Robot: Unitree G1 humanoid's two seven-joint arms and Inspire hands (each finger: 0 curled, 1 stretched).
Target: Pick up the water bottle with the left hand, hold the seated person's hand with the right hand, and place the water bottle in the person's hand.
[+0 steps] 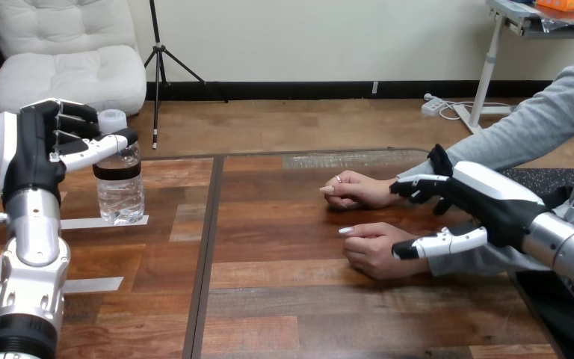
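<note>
- Where a strip of white tape (82, 223) crosses the left part of the wooden table (284, 299), the water bottle (120, 196) stands upright with its base on the strip's end.
- It is clear plastic with a white cap (112, 120) and a dark band (117, 170) around its upper body; any print on that band is too small to read.
- The left hand (34, 161) is at the bottle's left, level with its top, and grips it there. Its thumb (93, 152) lies across the front of the bottle's shoulder and reaches the right side, while its fingers (78, 112) curl in beside the cap.
- The thumb hides part of the bottle's neck, and how far the fingers wrap behind it is hard to make out.
- A second strip (93, 284) of white tape lies nearer on the table, beside the left forearm.
- Well apart, on the table's right part, the person's farther hand (359, 188) and the person's nearer hand (377, 250) rest side by side, loosely curled.
- The right hand (493, 198) comes in from the right over both wrists, spread rather than clasped. Its fingers (417, 187) lie over the farther wrist and its thumb (445, 241) stretches along the nearer one.
- Both wrists are partly hidden under that hand, so actual contact cannot be judged.
- The person's grey sleeve (538, 127) is cut off by the right edge.
</note>
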